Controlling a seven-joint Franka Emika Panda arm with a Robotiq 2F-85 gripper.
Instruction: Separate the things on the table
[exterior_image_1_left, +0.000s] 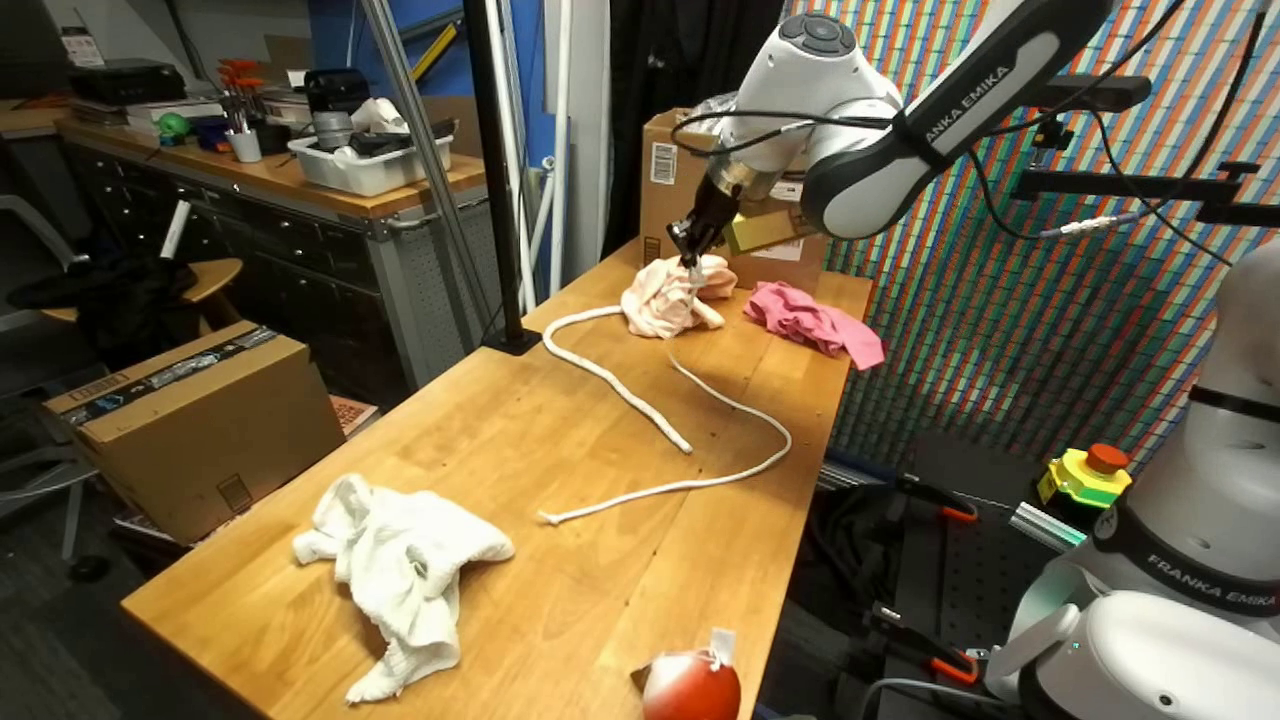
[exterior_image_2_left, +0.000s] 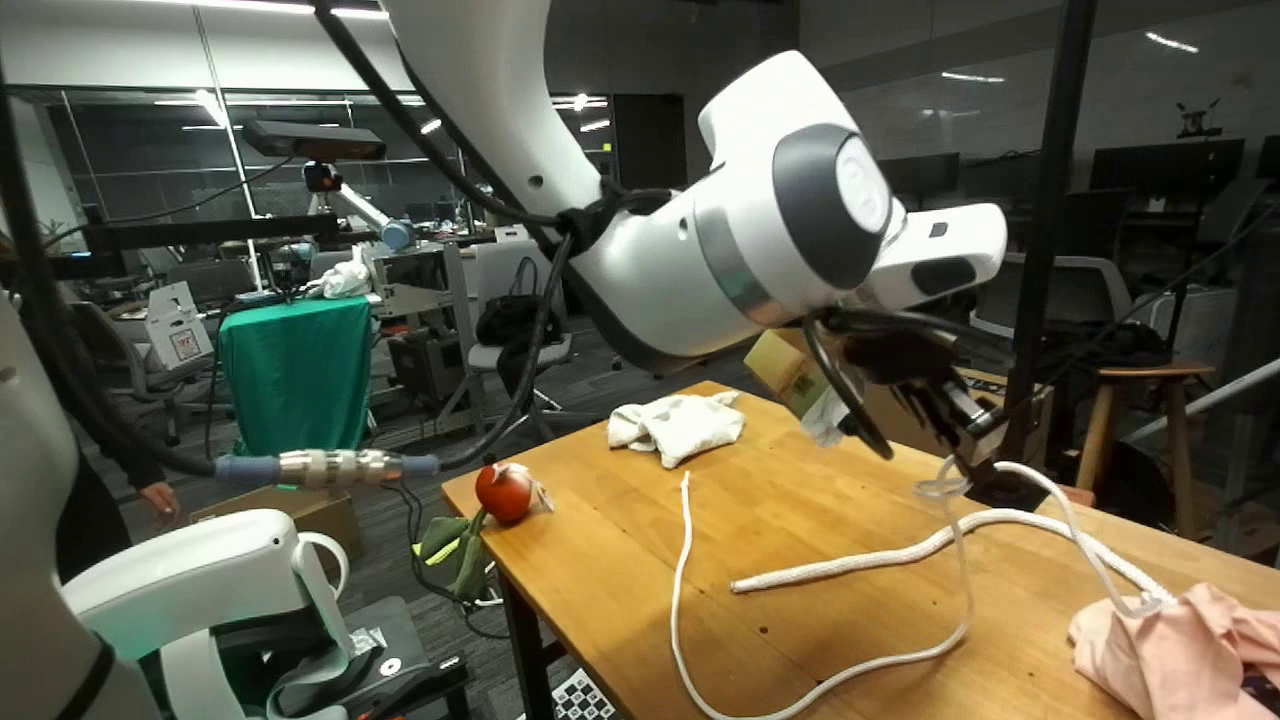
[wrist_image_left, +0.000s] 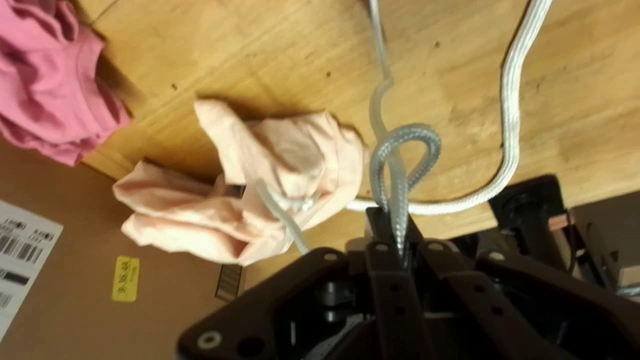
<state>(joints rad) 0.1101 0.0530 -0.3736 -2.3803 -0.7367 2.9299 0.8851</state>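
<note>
"White thin braided cord (exterior_image_1_left: 690, 485): held?"

"Yep. Your black tool (wrist_image_left: 397, 227) is clenched on it, with a bit looping out in front of you in the wrist view. From your grip it drops on one side to the honey-coloured wooden tabletop (exterior_image_1_left: 560, 590), and on the other arcs over to the crumpled pale peach cloth (exterior_image_1_left: 660, 295)."

"Near it?"

"Thick white cord (exterior_image_1_left: 600, 374), lying curved on your tabletop. One end meets the peach cloth; you can't tell from here whether it goes underneath."

"Next?"

"Crumpled magenta-pink cloth (exterior_image_1_left: 815, 322), just beside the peach one, a gap between. Crumpled white cloth (exterior_image_1_left: 410, 570), well apart from both, toward the opposite end from your tool."

"More?"

"Small red-orange round object (exterior_image_2_left: 503, 495), near a tabletop corner in both exterior views. Well apart from your tool."

"Background?"

"Brown cardboard box (exterior_image_1_left: 670, 215), behind the peach cloth in an exterior view. Your wrist view catches it too, white barcode label (wrist_image_left: 30, 240) showing at the side."
</note>
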